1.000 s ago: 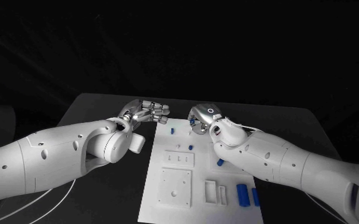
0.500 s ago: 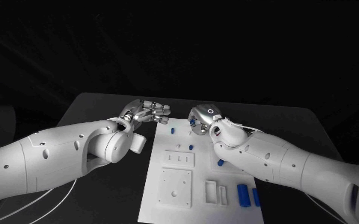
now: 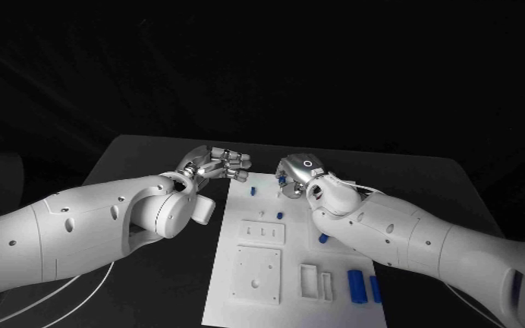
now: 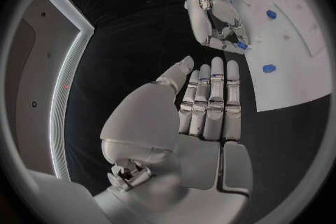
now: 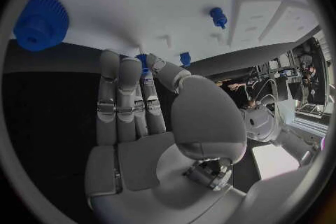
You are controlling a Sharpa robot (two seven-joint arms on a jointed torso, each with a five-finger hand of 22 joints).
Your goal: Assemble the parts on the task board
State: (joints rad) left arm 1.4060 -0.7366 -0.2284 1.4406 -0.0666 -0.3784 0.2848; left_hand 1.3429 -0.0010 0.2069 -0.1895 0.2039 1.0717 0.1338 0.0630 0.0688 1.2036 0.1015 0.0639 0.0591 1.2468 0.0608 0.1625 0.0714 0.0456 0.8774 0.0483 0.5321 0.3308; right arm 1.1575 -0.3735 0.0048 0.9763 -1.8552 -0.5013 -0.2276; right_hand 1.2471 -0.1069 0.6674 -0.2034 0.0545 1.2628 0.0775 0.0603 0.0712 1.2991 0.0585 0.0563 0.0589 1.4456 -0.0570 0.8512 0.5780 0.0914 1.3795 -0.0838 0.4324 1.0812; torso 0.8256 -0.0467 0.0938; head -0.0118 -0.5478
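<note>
The right hand (image 3: 295,172) sits at the far end of the task board (image 3: 287,298), fingertips pinching a small blue part (image 5: 143,61) at the board's far edge; the wrist views show that piece clamped between thumb and fingers. The left hand (image 3: 215,164) hovers over the black desk (image 3: 131,161) just beside the board's far left corner, fingers straight and side by side, holding nothing. On the board, a blue gear (image 5: 41,23) lies near the right hand, a blue peg (image 3: 253,190) stands close by, and two blue cylinders (image 3: 356,285) rest at the board's near end.
</note>
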